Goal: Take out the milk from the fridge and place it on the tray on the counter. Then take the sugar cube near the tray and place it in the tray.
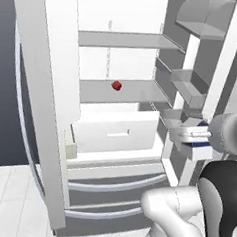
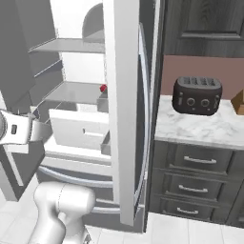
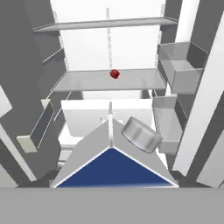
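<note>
I have the fridge point(image 1: 51, 111) open in front of me, doors swung wide, white shelves and a drawer point(image 1: 117, 133) showing inside.

The gripper point(image 1: 182, 135) sits out in front of the fridge's middle, facing the drawer, between the two doors. In the left base view I make out a sliver of dark blue and white right at the hand: the milk point(image 3: 114, 168).

Hand view: the carton's gabled top and blue band sit directly under the camera, ridge pointing away toward the drawer, its grey round cap point(image 3: 140, 134) just right of the ridge. So the carton lies between the jaws, hard against the hand. The finger tips themselves are hidden behind it. I read the jaws as closed on the carton's sides, held apart by its width.

The carton is off the shelves, carried out in front of the drawer.

A small red round object point(image 1: 117, 85) rests on the middle shelf, far back, well apart from the carton.

Right base view: a dark toaster point(image 2: 197, 96) on a marble-topped counter point(image 2: 200, 126) to the fridge's right.
</note>
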You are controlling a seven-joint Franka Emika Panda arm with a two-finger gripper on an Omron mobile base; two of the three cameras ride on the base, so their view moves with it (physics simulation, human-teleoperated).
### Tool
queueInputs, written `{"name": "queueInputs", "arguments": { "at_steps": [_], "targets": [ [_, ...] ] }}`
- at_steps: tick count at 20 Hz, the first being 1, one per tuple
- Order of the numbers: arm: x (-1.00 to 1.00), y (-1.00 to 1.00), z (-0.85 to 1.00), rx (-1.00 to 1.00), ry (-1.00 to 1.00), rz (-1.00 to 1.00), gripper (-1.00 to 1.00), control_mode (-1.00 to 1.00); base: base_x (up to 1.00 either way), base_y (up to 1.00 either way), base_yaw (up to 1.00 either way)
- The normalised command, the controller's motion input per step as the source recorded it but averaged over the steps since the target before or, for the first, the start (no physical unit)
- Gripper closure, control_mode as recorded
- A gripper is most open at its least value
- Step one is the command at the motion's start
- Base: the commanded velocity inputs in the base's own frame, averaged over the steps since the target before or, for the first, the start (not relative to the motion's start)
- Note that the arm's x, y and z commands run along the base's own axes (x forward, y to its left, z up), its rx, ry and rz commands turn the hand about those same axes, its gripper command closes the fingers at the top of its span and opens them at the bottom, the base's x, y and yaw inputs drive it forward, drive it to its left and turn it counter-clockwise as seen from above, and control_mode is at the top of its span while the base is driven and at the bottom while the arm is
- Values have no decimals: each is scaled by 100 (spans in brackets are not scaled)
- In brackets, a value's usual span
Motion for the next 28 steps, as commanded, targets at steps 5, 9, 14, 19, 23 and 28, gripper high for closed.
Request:
{"name": "queueInputs", "arguments": {
  "at_steps": [5, 9, 14, 19, 23, 28],
  "targets": [
    [0, 0, 0, 0, 0, 0, 100, 100, -100, -2, 1],
    [0, 0, 0, 0, 0, 0, 100, 100, -100, -42, -3],
    [0, 0, 0, 0, 0, 0, 100, 100, -17, -59, -49],
    [0, 0, 0, 0, 0, 0, 100, 100, 1, -18, -86],
    [0, 0, 0, 0, 0, 0, 100, 100, 0, 0, -97],
    [0, 0, 0, 0, 0, 0, 100, 100, 0, -19, -94]
  ]
}}
